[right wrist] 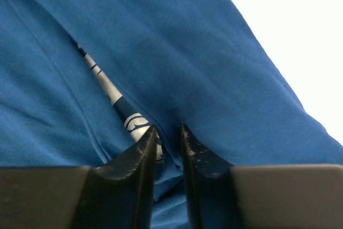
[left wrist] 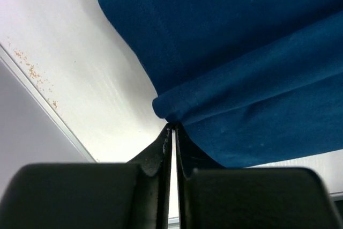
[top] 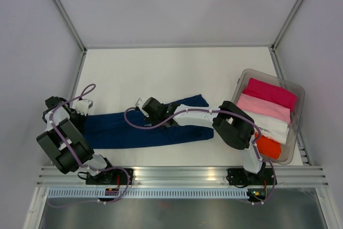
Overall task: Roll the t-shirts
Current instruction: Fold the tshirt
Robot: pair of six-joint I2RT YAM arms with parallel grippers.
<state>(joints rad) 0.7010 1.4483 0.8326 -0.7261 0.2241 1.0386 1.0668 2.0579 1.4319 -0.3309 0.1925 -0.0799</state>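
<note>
A navy t-shirt (top: 134, 132) lies folded into a long strip across the near part of the table. My left gripper (top: 80, 106) is at the strip's left end. In the left wrist view the left gripper (left wrist: 172, 126) is shut, pinching a fold of the navy t-shirt (left wrist: 241, 52) at its tips. My right gripper (top: 143, 104) is at the strip's far edge near the middle. In the right wrist view the right gripper (right wrist: 167, 128) stands slightly open, with a loose fold of the shirt (right wrist: 187, 52) between its fingers beside the white print (right wrist: 110, 92).
A clear plastic bin (top: 298, 116) at the right table edge holds folded magenta (top: 270, 92), pale pink (top: 262, 108), white (top: 270, 127) and orange-red (top: 270, 148) tees. Frame posts stand at the table's back corners. A metal rail runs along the near edge.
</note>
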